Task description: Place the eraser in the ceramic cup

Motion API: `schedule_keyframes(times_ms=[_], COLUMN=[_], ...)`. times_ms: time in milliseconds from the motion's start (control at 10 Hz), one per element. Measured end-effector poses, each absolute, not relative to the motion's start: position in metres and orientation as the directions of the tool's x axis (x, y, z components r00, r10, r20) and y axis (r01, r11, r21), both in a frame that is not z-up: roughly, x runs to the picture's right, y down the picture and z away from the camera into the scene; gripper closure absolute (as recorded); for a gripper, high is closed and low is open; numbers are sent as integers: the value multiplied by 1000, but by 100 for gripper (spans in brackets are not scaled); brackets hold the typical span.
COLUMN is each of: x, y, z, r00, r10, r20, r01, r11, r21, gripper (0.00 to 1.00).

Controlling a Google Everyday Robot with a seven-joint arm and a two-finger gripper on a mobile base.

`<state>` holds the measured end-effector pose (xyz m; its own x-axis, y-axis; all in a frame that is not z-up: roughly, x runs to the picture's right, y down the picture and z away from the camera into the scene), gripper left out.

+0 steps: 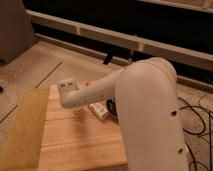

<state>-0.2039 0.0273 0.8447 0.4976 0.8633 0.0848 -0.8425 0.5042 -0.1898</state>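
My white arm (145,110) reaches over the wooden table (75,140) from the right, its bent joint (67,92) hanging above the table's far left part. My gripper sits beneath that arm and is mostly covered by it. A pale cream shape (100,109) shows just under the arm. I cannot tell what it is. A dark bowl (113,106) peeks out right beside it. The pale shape is partly hidden.
A yellow-green mat (22,130) covers the table's left strip. Beyond the table lie speckled floor (75,60) and a long pale ledge (100,35) against a dark wall. Black cables (197,120) trail on the floor at the right.
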Motion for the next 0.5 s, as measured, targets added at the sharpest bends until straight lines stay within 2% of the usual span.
schedule_keyframes(times_ms=[100,300,500], x=[-204,-204,-204], y=[30,35,37], z=[845,846,847], r00=[497,497,494], r10=[864,865,868], r20=[79,66,57], r01=[-843,-843,-845], r11=[502,500,494], r21=[-193,-199,-203], gripper=[91,69,51])
